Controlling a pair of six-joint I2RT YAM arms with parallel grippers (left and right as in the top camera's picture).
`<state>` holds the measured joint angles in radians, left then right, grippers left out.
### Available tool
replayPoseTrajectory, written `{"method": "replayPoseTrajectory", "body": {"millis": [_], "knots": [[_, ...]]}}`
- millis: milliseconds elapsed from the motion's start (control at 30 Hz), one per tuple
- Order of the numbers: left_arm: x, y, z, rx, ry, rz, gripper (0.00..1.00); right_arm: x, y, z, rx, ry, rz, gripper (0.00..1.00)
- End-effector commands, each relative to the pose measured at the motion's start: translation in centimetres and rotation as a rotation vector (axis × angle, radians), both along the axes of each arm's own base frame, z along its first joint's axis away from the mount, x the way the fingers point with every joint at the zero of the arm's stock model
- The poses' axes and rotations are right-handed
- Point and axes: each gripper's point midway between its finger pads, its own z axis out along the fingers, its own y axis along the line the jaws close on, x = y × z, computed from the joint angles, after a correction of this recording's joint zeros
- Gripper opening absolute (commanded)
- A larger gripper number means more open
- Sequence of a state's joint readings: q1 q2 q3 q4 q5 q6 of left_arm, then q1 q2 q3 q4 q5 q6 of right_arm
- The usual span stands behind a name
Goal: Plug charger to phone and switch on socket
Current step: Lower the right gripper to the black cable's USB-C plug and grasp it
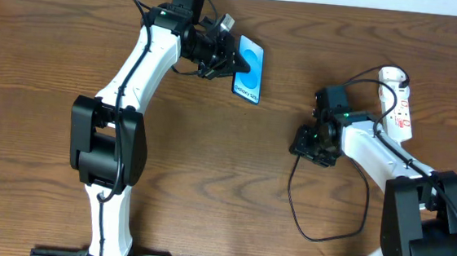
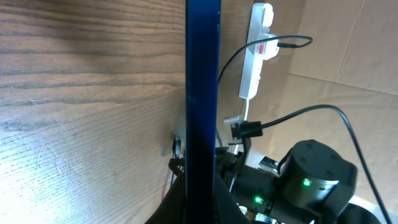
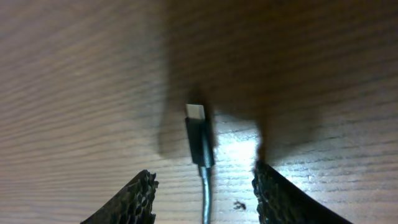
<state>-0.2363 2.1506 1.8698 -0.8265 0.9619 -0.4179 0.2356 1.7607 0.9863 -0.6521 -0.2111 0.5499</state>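
Grips the phone (image 1: 250, 81) in the left fingers (image 1: 227, 60), closed tight on its two faces, over the far middle of the tabletop (image 1: 208, 184). Holds it tipped up on edge, teal-blue screen turned toward the right half of the scene, printed end nearest the front edge in the overhead view. Shows it edge-on in the left wrist view, a narrow dark-blue upright band rising from between the dark fingers at the bottom. Cannot tell whether its lower edge touches the wood.

Hangs the right fingers (image 3: 137, 199) low over the tabletop, right of centre, parted about halfway and gripping nothing. Frames the connector tip (image 3: 199, 134) of the charger (image 1: 290, 190) between them in the right wrist view: flat on the wood, metal end pointing away from the camera, touching neither finger. Trails the thin black cable from there toward the front edge in a wide loop, then back up beside the right arm.

Places the socket (image 1: 399, 105) at the far right, beyond the right arm, lying lengthwise roughly front to back, red markings on top. Cannot tell its switch position. Leaves phone and connector tip well apart, charger not yet in the phone.
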Motion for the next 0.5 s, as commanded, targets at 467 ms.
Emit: {"method": "replayPoseTrajectory", "body": {"millis": [467], "knots": [[-0.25,0.03,1.87,-0.026,-0.044,-0.014,0.08,-1.1,-0.18,-1.84,-0.009,0.014,-0.029,0.32]]}}
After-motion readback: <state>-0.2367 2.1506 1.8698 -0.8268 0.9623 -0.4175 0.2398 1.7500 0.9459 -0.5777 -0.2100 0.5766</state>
